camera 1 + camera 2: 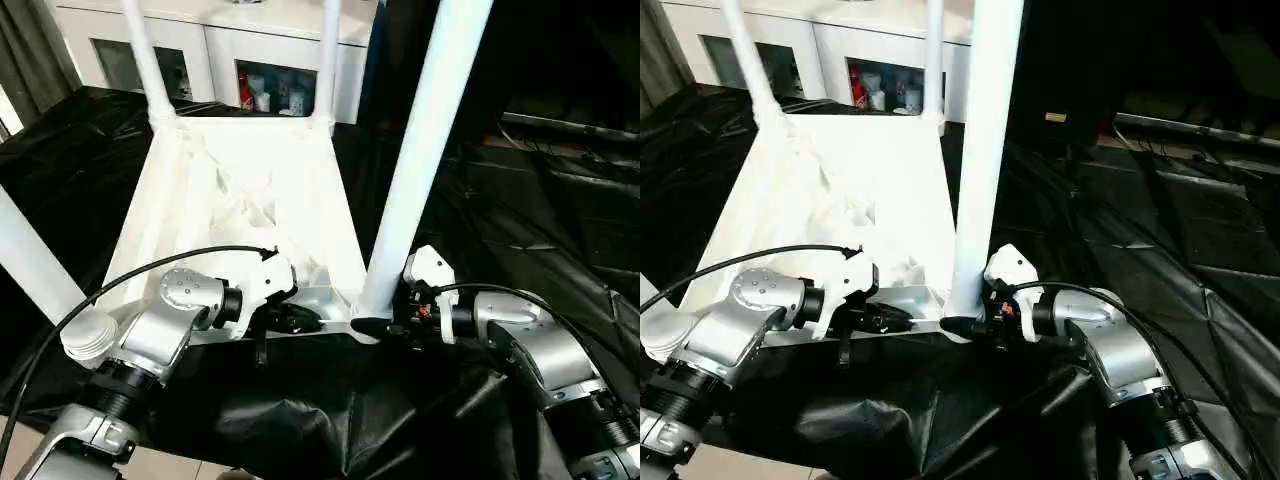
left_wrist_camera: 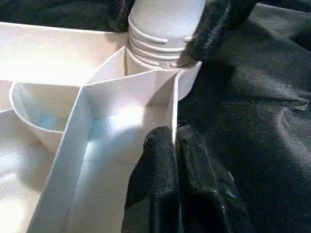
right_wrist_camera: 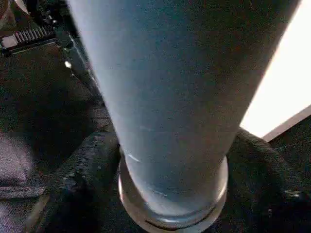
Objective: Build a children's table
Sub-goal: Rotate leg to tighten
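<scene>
Four legs stand up from the top [image 1: 240, 200], which lies underside up on the black sheet [image 1: 560, 230] in front of you: two at the far corners [image 1: 147, 60] [image 1: 327, 60], one at the near left [image 1: 30, 260], and the near right leg [image 1: 425, 150] rising tall between your arms. Look at the base of that near right leg: your right gripper [image 3: 170, 194] has a black finger on each side of it, where the ringed end enters the corner socket [image 2: 187, 80], so the fingers sit spread around the leg; whether they press it you cannot tell. Your left gripper [image 2: 176, 160] has its two fingers [image 2: 155, 165] clenched on the thin near rim of the top [image 2: 172, 111], just beside that same corner, one finger inside the rib wall and one outside. Both silver forearms reach inward toward that corner from either side. Beyond the top, at the far edge of the sheet, stands a white cabinet [image 1: 215, 45] with glass doors and small things behind them.
</scene>
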{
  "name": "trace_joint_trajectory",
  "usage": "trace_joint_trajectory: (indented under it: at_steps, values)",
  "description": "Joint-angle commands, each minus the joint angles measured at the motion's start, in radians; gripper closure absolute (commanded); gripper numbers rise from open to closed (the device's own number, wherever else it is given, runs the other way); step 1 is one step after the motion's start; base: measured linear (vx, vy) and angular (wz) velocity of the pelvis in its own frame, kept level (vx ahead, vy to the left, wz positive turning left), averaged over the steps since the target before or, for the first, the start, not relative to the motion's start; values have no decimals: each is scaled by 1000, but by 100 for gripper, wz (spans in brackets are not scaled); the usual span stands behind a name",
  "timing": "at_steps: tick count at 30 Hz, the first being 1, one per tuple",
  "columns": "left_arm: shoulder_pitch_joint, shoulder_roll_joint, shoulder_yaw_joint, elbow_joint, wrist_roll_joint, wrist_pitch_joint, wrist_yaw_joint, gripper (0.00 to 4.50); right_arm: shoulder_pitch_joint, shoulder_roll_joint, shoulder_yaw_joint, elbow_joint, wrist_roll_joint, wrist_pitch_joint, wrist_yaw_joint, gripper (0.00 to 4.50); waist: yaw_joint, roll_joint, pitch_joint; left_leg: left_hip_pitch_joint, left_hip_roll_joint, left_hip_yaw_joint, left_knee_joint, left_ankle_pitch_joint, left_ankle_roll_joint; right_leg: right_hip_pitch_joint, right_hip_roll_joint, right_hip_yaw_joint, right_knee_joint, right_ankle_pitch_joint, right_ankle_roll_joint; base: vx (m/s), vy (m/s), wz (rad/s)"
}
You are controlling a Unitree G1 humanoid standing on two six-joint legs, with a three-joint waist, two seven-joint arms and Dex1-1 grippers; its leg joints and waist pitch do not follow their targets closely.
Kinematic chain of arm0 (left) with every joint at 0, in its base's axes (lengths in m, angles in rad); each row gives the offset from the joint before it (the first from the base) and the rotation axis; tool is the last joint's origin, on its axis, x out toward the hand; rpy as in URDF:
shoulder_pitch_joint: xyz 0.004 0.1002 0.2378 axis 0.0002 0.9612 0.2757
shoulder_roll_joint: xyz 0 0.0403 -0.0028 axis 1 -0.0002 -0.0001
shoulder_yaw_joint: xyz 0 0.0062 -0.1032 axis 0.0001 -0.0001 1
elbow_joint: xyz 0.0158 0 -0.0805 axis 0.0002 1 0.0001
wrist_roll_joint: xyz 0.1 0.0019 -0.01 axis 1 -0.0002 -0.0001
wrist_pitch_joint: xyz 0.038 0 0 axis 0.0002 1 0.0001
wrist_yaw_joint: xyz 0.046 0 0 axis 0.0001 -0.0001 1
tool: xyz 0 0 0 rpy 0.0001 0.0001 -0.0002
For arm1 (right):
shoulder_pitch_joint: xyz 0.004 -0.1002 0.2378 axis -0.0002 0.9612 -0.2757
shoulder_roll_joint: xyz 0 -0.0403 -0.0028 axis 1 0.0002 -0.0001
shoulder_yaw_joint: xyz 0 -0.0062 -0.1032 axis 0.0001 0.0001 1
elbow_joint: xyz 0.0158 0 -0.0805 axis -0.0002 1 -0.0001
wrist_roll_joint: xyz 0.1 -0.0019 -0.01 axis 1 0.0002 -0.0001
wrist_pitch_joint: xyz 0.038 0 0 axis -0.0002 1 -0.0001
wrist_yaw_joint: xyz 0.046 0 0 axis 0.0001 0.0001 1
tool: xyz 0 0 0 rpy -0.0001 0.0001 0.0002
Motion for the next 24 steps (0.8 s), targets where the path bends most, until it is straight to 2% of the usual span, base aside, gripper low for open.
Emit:
trace_joint_trajectory:
  at_steps: [1, 2, 3, 6, 7, 8, 9, 10, 12, 13, 14, 15, 16, 17, 19, 20, 21, 22, 23, 24]
  values:
    - [9, -20, -13, -25, -37, -2, -13, 450, -14, 5, 17, 7, -5, -4, 14, 157, -1, -8, -60, -5, 46, -8, -62, -64, 59, 59, -91, 57, -62, -143, -182, 0, 0, 0]
    - [9, -20, -13, -23, -37, -3, -14, 450, -14, 6, 17, 8, -4, -4, 12, 163, 0, -8, -61, -5, 45, -8, -62, -60, 60, 59, -91, 57, -61, -135, -183, 0, 0, 0]
    - [8, -18, -14, -20, -35, -5, -15, 450, -12, 9, 17, 7, -4, -3, 10, 163, 0, -1, -61, -5, 45, -9, -62, -55, 60, 59, -90, 57, -59, -123, -186, 0, 0, 0]
    - [5, -17, -14, -11, -31, -7, -16, 450, -4, 17, 18, 4, -4, -4, 0, 176, -1, -2, -62, -5, 45, -9, -61, -58, 58, 60, -89, 57, -58, -105, -192, 0, 0, 0]
    - [1, -20, -17, -5, -24, -4, -9, 450, 6, 28, 12, 2, -2, -2, -18, 177, -1, 2, -62, -5, 45, -9, -61, -63, 55, 60, -89, 57, -60, -105, -194, 0, 0, 0]
    - [-1, -20, -17, -3, -21, -2, -5, 450, 9, 31, 11, 3, -3, -1, -24, 178, -1, 0, -61, -5, 45, -9, -62, -73, 51, 61, -89, 56, -61, -117, -192, 0, 0, 0]
    - [-9, -29, -19, 11, -4, 12, 25, 450, 18, 50, 6, 14, -10, -1, -62, 179, 0, 7, -61, -5, 45, -11, -62, -76, 47, 61, -90, 56, -60, -122, -192, 0, 0, 0]
    - [-13, -34, -19, 19, 4, 17, 41, 450, 20, 58, 3, 21, -15, -1, -81, 179, -1, 9, -58, -5, 45, -11, -64, -91, 39, 60, -90, 56, -65, -144, -186, 0, 0, 0]
    - [-17, -37, -19, 25, 10, 20, 53, 450, 21, 65, 2, 28, -20, -2, -96, 180, -4, 4, -57, -4, 43, -12, -67, -123, 25, 62, -91, 56, -72, -210, -171, 0, 0, 0]
    - [-27, -55, -15, 46, 24, 21, 95, 450, 15, 92, -13, 65, -36, -1, -165, 180, -3, 11, -55, -1, 43, -14, -69, -145, 17, 60, -93, 56, -77, -255, -162, 0, 0, 0]
    - [-49, -97, -10, 89, 54, 16, 185, 450, -2, 155, -55, 139, -59, 7, -317, 180, -6, 4, -52, -1, 43, -13, -71, -161, 9, 56, -92, 56, -84, -298, -148, 0, 0, 0]
    - [-49, -97, -10, 89, 54, 16, 185, 450, -2, 155, -55, 139, -59, 7, -317, 180, -8, 7, -51, 2, 41, -13, -72, -174, 2, 52, -91, 55, -87, -327, -144, 0, 0, 0]
    - [-56, -110, -8, 102, 63, 15, 213, 450, -7, 175, -69, 161, -64, 10, -364, 180, -11, 5, -52, 0, 40, -18, -75, -193, -15, 58, -95, 52, -90, -384, -124, 0, 0, 0]
    - [-64, -129, -8, 114, 69, 21, 242, 450, -15, 202, -86, 182, -64, 16, -418, 181, -15, 4, -54, -5, 42, -22, -78, -189, -18, 63, -96, 51, -90, -397, -105, 0, 0, 0]
    - [-84, -173, -6, 142, 84, 40, 312, 450, -34, 259, -118, 224, -68, 28, -534, 181, -18, 13, -53, 3, 42, -20, -76, -209, -16, 52, -94, 54, -93, -387, -109, 0, 0, 0]
    - [-84, -173, -6, 142, 84, 40, 312, 450, -34, 259, -118, 224, -68, 28, -534, 181, -22, 11, -51, 2, 41, -20, -77, -219, -19, 52, -94, 53, -96, -406, -107, 0, 0, 0]
    - [-117, -259, -6, 193, 107, 65, 441, 450, -67, 340, -145, 276, -84, 36, -688, 181, -19, 19, -53, 4, 39, -21, -76, -224, -21, 52, -94, 53, -97, -413, -104, 0, 0, 0]
    - [-125, -281, -7, 206, 112, 70, 474, 450, -73, 357, -149, 285, -90, 37, -719, 181, -28, 20, -52, 7, 41, -20, -78, -231, -34, 45, -90, 54, -99, -406, -108, 0, 0, 0]
    - [-125, -281, -7, 206, 112, 70, 474, 450, -73, 357, -149, 285, -90, 37, -719, 181, -25, 13, -54, 8, 38, -21, -76, -234, -35, 51, -91, 51, -98, -413, -104, 0, 0, 0]
    - [-128, -292, -7, 211, 114, 72, 489, 450, -76, 364, -150, 287, -93, 36, -730, 181, -21, 13, -56, 7, 38, -20, -74, -222, -27, 52, -93, 53, -98, -399, -103, 0, 0, 0]
